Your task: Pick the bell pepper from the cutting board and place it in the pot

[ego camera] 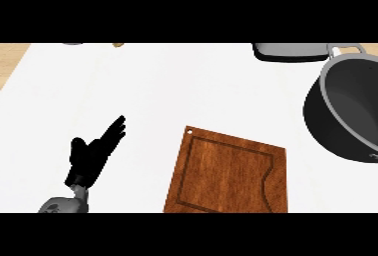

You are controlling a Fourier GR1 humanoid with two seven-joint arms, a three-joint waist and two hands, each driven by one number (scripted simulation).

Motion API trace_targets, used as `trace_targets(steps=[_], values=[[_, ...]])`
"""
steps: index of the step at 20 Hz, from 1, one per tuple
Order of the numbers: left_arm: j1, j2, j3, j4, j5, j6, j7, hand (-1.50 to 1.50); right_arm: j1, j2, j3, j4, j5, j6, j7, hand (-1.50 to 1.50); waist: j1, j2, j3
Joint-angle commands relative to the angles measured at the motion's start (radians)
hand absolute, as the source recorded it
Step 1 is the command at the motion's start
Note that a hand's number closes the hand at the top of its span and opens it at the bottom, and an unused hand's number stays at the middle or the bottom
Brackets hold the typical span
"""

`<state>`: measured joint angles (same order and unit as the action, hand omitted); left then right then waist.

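Observation:
The wooden cutting board lies at lower centre with nothing on it. No bell pepper shows anywhere in the head view. The dark grey pot stands at the right edge, partly cut off, and the visible part of its inside is bare. My left hand rests open at the lower left, fingers straight and pointing up and to the right, well left of the board. My right hand is out of view.
A grey lid or pan sits at the top edge next to the pot's handle. Two small objects peek in at the top left. The white counter meets a wooden strip at far left.

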<state>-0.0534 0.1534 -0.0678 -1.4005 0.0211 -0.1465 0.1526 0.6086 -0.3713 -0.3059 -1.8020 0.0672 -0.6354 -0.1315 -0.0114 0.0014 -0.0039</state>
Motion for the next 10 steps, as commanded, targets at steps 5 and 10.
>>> trace_targets(steps=[5, 10], values=[[-0.026, -0.010, -0.004, 0.019, -0.006, -0.012, 0.003, 0.00, -0.121, -0.242, -0.032, -0.201, 0.229, 0.053, 0.577, 1.50, 0.027, 0.005, 0.001], [-0.027, 0.020, 0.018, -0.015, 0.023, -0.048, 0.025, 0.00, -0.338, -0.390, 0.011, -0.074, 0.294, 0.192, 0.793, 1.50, 0.048, 0.006, 0.003]])
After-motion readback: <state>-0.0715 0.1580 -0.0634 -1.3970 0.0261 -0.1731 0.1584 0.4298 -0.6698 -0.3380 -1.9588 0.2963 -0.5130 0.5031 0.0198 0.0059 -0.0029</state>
